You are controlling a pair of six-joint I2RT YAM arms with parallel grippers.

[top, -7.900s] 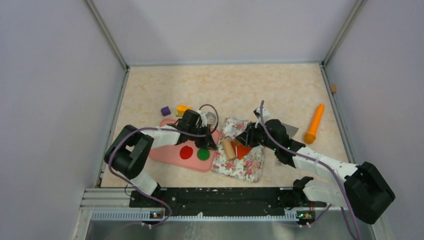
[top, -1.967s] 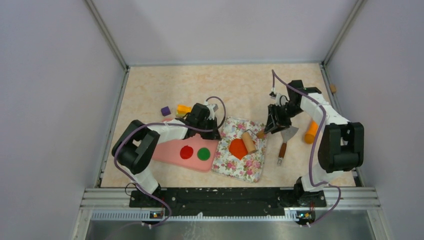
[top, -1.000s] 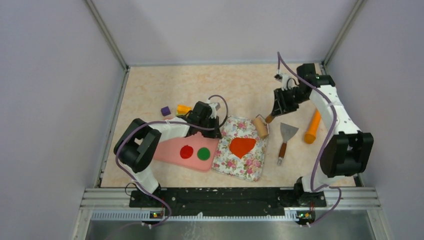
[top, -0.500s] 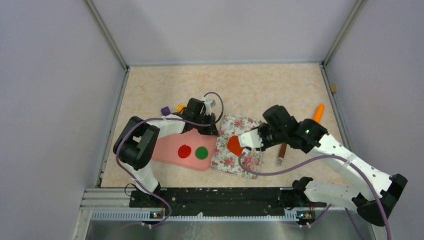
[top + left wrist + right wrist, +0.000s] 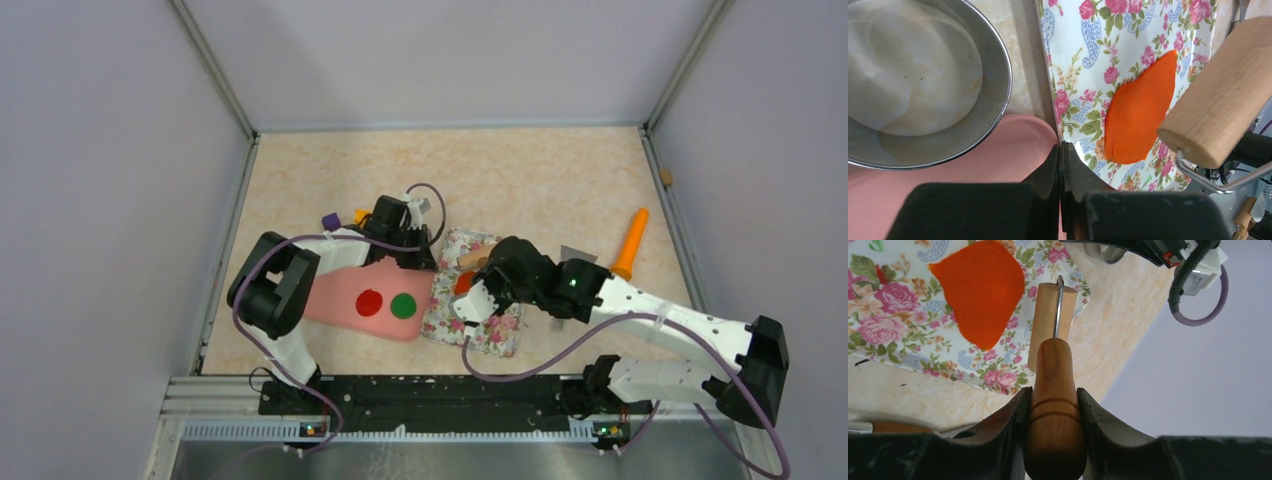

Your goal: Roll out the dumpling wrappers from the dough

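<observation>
The dough [image 5: 462, 284] [image 5: 1140, 110] [image 5: 980, 290] is a flat orange-red patch lying on the floral mat [image 5: 447, 310]. My right gripper [image 5: 497, 272] [image 5: 1054, 400] is shut on the wooden handle of a roller [image 5: 1050, 325] [image 5: 1223, 95]. The roller's barrel hangs at the mat's far edge, just beside the dough. My left gripper [image 5: 413, 261] [image 5: 1062, 147] is shut, with its tips where the mat's left edge meets the pink board [image 5: 330, 305]. Two dumpling wrappers, one red [image 5: 370, 302] and one green [image 5: 403, 304], lie on that board.
A steel bowl [image 5: 923, 85] stands just beyond the pink board. An orange carrot-shaped stick [image 5: 630, 243] and a scraper blade [image 5: 578, 256] lie right of the mat. A purple block [image 5: 329, 221] sits behind the board. Side walls close in on both sides.
My right arm swung round over the mat, lifting the roller beside the dough. My left gripper's jaws closed and stayed at the mat's edge.
</observation>
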